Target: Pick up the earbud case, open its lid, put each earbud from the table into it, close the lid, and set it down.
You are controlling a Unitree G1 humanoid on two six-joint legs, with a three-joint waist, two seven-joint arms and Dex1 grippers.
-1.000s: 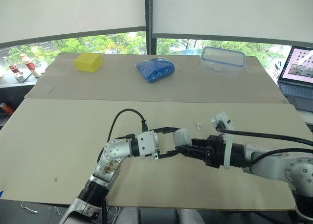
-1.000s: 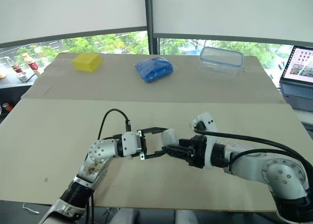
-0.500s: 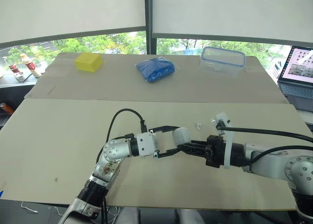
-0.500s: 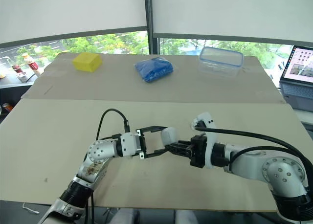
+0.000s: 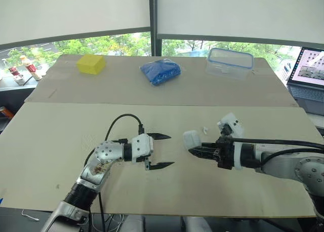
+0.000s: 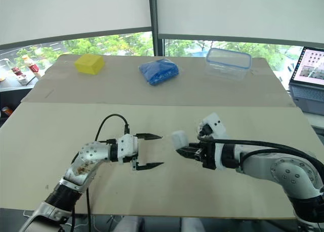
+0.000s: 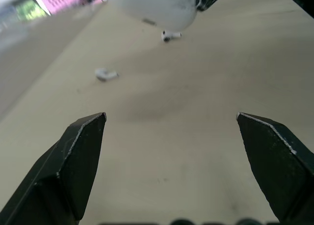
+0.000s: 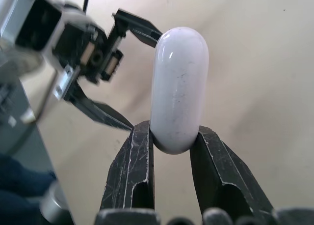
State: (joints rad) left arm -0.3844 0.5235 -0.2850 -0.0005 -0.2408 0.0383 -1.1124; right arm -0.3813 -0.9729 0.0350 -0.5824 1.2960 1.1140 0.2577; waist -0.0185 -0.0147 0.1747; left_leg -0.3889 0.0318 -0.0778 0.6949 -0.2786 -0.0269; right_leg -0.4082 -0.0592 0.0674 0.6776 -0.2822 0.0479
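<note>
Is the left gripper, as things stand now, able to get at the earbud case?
Probably yes. The left gripper is open and faces the earbud case, with nothing between them. The right gripper clamps only one end, so the other end is free.

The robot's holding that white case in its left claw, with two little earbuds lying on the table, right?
No: the right gripper holds the earbud case, as the right wrist view shows; the left gripper is open. The earbuds do lie on the table.
</note>
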